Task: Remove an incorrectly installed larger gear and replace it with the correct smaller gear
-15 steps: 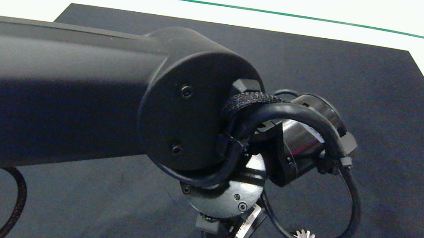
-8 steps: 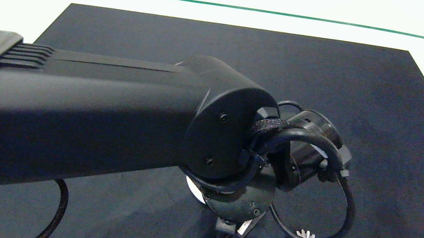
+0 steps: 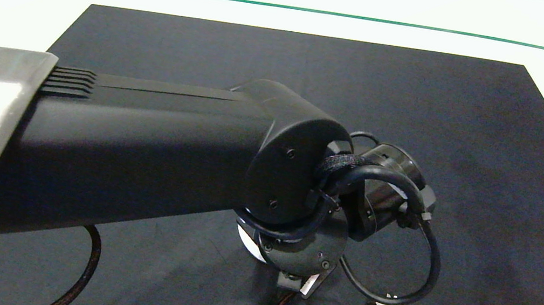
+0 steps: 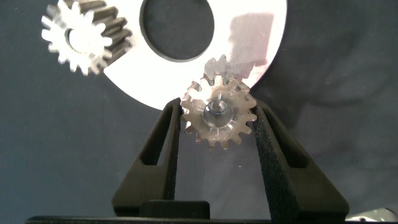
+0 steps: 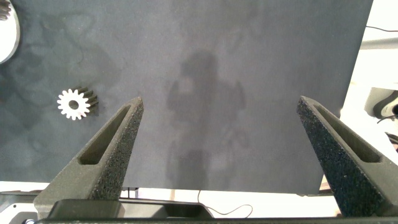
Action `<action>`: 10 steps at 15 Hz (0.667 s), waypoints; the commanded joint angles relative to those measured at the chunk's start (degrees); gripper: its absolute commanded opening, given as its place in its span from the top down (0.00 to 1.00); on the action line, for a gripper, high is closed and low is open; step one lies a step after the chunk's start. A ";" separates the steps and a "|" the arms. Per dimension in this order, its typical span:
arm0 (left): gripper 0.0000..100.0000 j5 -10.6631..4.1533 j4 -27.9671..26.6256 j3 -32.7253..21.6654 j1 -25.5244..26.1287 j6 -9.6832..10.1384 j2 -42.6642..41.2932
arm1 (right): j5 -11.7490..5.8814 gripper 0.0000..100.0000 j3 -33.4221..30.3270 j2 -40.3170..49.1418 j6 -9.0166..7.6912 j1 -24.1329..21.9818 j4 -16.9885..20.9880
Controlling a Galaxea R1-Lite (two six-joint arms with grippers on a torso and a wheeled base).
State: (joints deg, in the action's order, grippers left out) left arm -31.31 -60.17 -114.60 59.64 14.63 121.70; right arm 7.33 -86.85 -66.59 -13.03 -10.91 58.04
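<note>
Black matting (image 3: 495,155) covers the white table. Over it, the left gripper (image 4: 217,127) has its fingers (image 4: 168,134) clamped on a smaller gear (image 4: 219,113) at the near edge of a white ring-shaped disc (image 4: 249,37). Another blunt-toothed gear (image 4: 84,34) rests on the disc. The right gripper (image 5: 217,124) hangs with fingers wide apart above bare mat, a third gear (image 5: 75,103) lying to its left. The left arm (image 3: 143,137) hides the disc from above.

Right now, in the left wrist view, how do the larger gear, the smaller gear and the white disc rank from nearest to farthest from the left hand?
1. smaller gear: held between the fingers of the left hand.
2. white disc: its edge lies just beyond that gear.
3. larger gear: at the disc's far rim, off to one side.
</note>
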 commanded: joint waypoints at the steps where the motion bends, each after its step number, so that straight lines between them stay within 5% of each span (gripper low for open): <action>1: 0.75 -0.86 -0.30 0.52 0.48 0.66 -0.23 | 0.06 0.00 0.01 -0.12 -0.06 0.01 0.32; 7: 0.75 -0.86 -0.21 1.58 1.80 5.15 -1.11 | 0.06 0.00 0.10 -0.21 -0.24 0.01 0.32; 10: 0.75 -0.86 0.23 2.19 2.06 5.32 -0.85 | 0.06 0.00 0.10 -0.21 -0.24 0.01 0.32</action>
State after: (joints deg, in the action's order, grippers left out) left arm -31.98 -59.50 -112.57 61.57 19.85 120.89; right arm 7.30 -86.76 -66.65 -13.17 -10.91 58.04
